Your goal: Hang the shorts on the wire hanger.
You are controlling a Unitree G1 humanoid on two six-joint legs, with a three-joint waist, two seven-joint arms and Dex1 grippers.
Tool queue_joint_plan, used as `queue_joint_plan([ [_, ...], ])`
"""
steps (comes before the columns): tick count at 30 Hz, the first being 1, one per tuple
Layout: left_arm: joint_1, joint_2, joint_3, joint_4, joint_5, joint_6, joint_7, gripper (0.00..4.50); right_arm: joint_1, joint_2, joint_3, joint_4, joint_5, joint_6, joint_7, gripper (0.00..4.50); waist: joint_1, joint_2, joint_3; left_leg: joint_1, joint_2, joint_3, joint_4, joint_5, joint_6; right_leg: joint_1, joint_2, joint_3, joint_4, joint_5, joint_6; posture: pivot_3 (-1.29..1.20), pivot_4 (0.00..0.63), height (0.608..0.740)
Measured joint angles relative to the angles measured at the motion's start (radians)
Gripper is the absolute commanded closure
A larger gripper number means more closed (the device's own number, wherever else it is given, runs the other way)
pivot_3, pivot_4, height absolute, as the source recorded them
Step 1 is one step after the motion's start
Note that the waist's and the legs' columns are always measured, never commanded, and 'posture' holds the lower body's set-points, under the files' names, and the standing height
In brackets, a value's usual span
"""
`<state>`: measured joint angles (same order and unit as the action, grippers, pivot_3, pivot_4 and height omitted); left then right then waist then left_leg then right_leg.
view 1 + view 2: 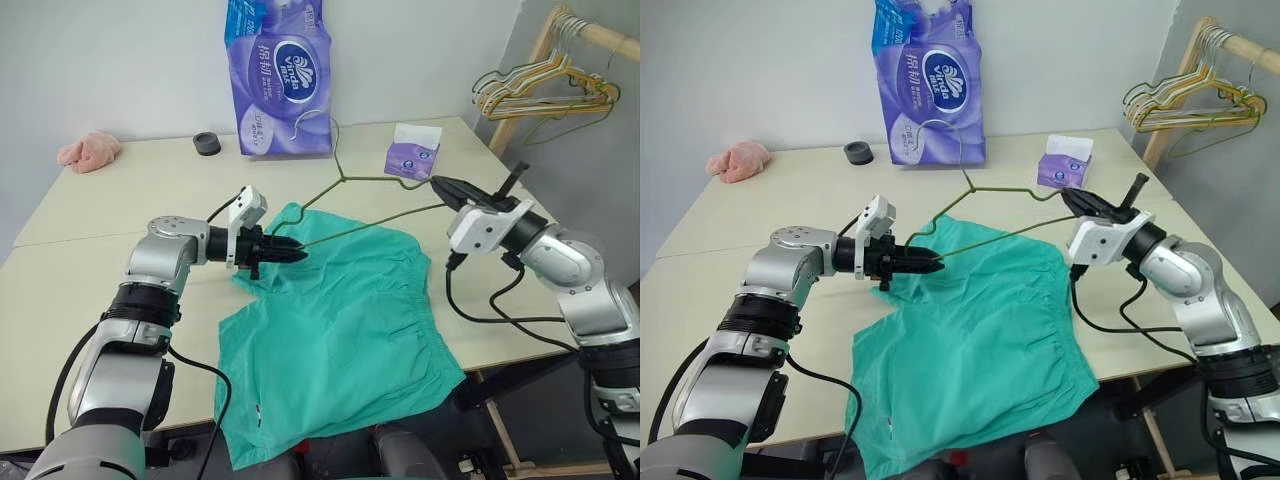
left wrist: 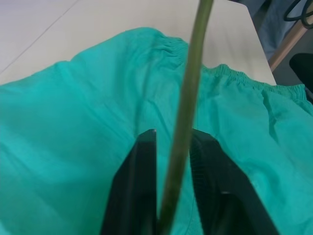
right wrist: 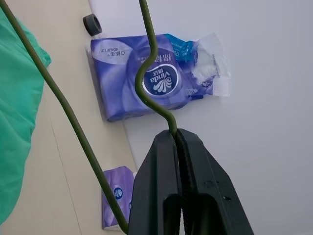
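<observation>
Nearest to you lie the shorts (image 1: 335,340), spread flat on the table (image 1: 120,200), with one leg hanging over the near edge and the gathered waistband on the far right side, just under your right claw (image 1: 440,184). Your left claw (image 1: 297,252) sits over the far left corner of the shorts, pointing toward the right claw, and its two black fingers (image 2: 139,181) are closing, still slightly open, around one thin green wire of the hanger (image 1: 375,222); in the left wrist view you see this wire run up between the two fingers, with the green cloth just behind them. Your right claw is held a little above the table, and its fingers are pressed together on the other end of the hanger, where the wire bends. Between the two claws the hanger stretches almost level above the shorts, and its neck and hook rise beyond them toward the purple tissue pack (image 1: 280,75) standing at the wall. Just beyond your right claw lies a small purple tissue packet (image 1: 412,155). Well beyond your left claw you find a small black ring (image 1: 207,143) and, further left, a pink cloth (image 1: 88,151). Further right, beyond the right claw, more hangers (image 1: 545,88) hang on a wooden rack (image 1: 540,60).
</observation>
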<state>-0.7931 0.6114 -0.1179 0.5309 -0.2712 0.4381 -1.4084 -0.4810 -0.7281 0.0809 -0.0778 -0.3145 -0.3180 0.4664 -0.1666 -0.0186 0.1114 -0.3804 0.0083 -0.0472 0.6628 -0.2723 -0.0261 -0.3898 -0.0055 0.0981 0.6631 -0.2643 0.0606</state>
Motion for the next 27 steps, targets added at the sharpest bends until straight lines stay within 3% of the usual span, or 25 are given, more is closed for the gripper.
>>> queue_joint_plan([
  [10, 0.045, 0.006, -0.004, -0.058, -0.002, 0.017, -0.017, 4.49, 0.015, 0.001, 0.0, -0.004, -0.004, -0.003, 0.024, 4.5, 0.0, 0.0, 0.0, 0.0, 0.0, 0.0, 0.0, 0.0, 0.0, 0.0, 0.0, 0.0, 0.0, 0.0, 0.0, -0.15, 0.085, 0.74],
  [13, 0.05, 0.017, -0.004, -0.058, 0.001, 0.017, -0.017, 4.5, 0.044, 0.001, 0.0, -0.009, 0.024, -0.01, 0.046, 3.83, 0.001, 0.0, 0.0, 0.0, 0.0, -0.001, 0.0, 0.0, 0.0, 0.0, 0.0, 0.0, 0.0, 0.0, 0.0, -0.15, 0.085, 0.74],
  [21, 0.049, 0.021, -0.001, -0.057, 0.005, 0.01, 0.005, 4.5, 0.161, -0.017, -0.02, -0.124, 0.19, 0.118, 0.18, 1.14, 0.005, 0.0, 0.0, 0.0, 0.0, -0.003, 0.0, 0.0, 0.0, 0.001, 0.0, -0.001, 0.0, 0.0, 0.0, -0.15, 0.078, 0.74],
  [27, 0.048, 0.047, -0.019, -0.053, 0.035, -0.051, -0.023, 4.5, 0.285, -0.077, -0.104, -0.242, 0.367, 0.377, 0.292, 1.14, 0.004, 0.0, 0.0, 0.0, 0.0, -0.002, 0.001, 0.0, 0.0, 0.001, 0.0, -0.001, 0.001, 0.0, 0.0, -0.17, 0.08, 0.74],
])
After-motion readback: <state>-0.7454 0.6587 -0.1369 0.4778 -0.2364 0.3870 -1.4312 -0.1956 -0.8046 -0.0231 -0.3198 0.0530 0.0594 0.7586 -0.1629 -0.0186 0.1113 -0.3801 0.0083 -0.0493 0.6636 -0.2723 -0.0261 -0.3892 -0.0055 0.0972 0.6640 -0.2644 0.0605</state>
